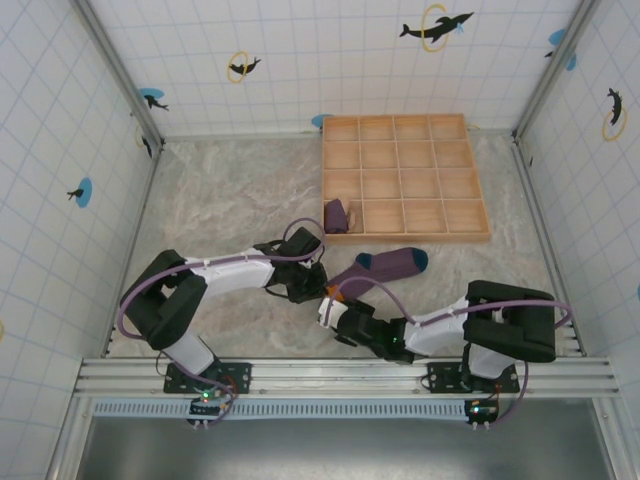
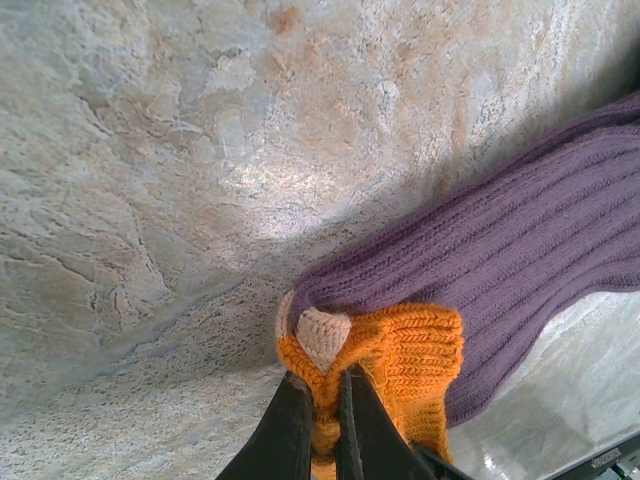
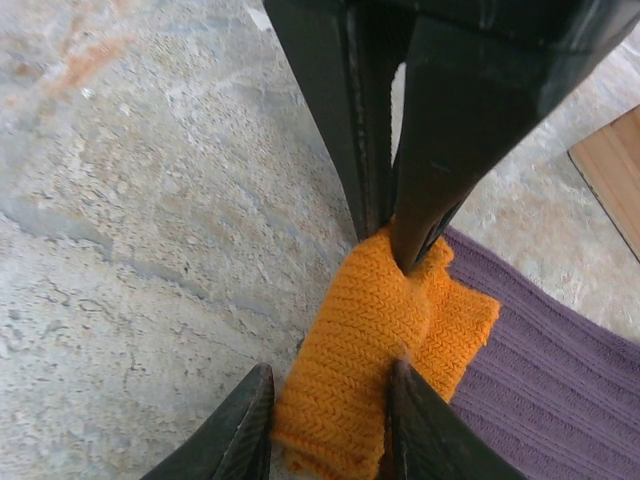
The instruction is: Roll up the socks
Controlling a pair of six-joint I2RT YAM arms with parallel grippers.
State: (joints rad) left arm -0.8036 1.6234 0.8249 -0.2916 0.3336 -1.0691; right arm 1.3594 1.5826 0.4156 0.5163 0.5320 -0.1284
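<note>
Top view: the left arm (image 1: 230, 272) bends from its base at lower left toward frame centre. The right arm (image 1: 440, 325) lies low, stretched leftward from lower right. Their tips meet at the orange cuff (image 1: 334, 293) of a purple sock (image 1: 385, 268), which lies flat on the bench (image 1: 220, 200) just below the wooden compartment tray (image 1: 405, 175). A rolled purple sock (image 1: 337, 215) sits in the tray's lower-left compartment. Open bench spreads left and upper left.

Left wrist: the left fingers (image 2: 290, 430) are pressed together, pinching the cuff's edge at bottom centre. Bare bench lies above and to the left.

Right wrist: the right fingers (image 3: 245, 430) stand spread either side of the folded cuff at the bottom. Whether they squeeze it, I cannot tell. The left fingers come down from the top, nipping the cuff's far end. The tray's corner sits at the right edge.
</note>
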